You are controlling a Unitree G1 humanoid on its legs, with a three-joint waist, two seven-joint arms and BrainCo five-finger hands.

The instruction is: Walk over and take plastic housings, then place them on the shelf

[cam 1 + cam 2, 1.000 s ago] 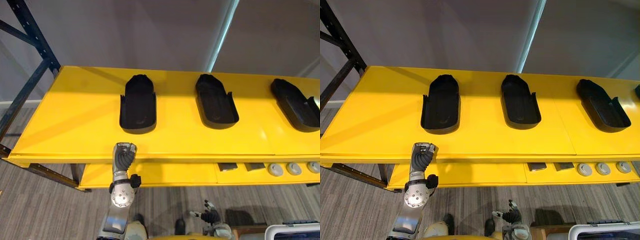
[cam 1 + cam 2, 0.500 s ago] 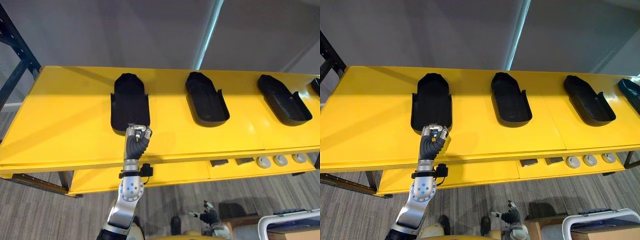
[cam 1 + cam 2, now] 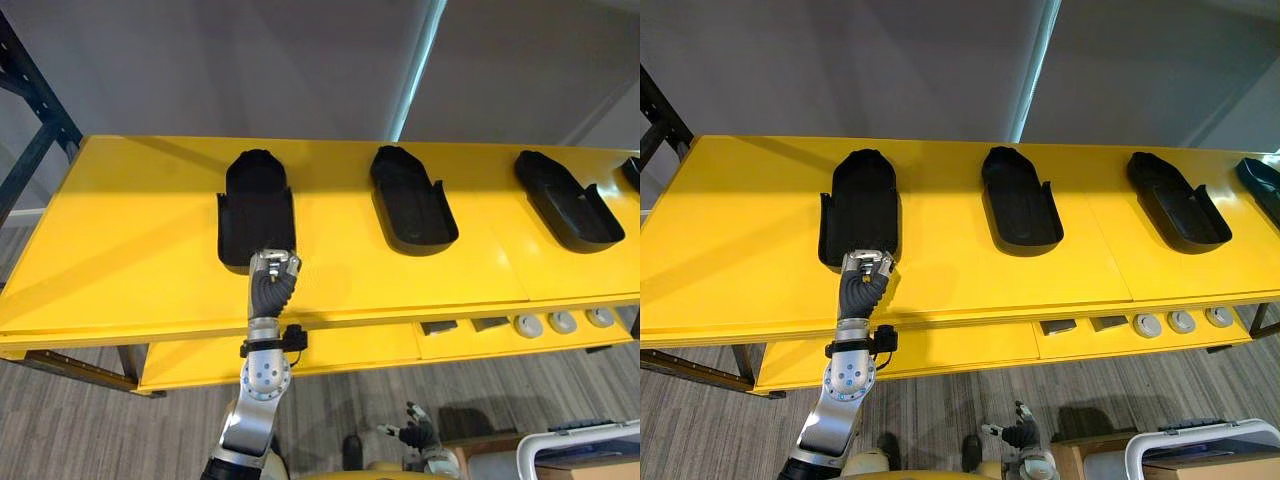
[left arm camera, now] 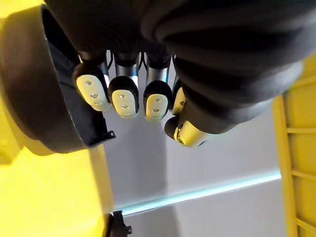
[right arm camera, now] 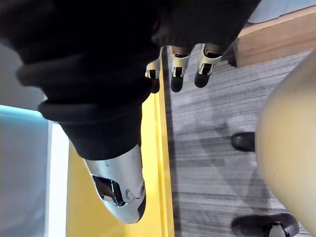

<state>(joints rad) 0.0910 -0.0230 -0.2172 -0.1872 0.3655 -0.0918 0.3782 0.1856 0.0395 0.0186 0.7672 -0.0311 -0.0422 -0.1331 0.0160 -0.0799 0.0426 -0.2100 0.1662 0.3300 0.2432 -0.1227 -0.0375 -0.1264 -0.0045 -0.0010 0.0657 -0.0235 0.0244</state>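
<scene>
So the big yellow shelf (image 3: pixel 120 250) runs right across, with black plastic housings (image 3: pixel 412 205) sitting on top in a row, well apart from each other. The left hand (image 3: pixel 275 270) is up on the shelf top at the near end of the left housing (image 3: pixel 256 205), fingers (image 4: pixel 123 96) loose and relaxed just beside its rim, not wrapped round it. The right hand (image 3: pixel 413 434) hangs low over the floor, fingers spread and holding nothing. A few small round parts (image 3: pixel 562 322) sit on the lower tier (image 3: pixel 340 345).

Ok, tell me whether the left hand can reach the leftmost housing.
Probably yes: the left hand sits at the near end of the leftmost housing, with nothing between them.
</scene>
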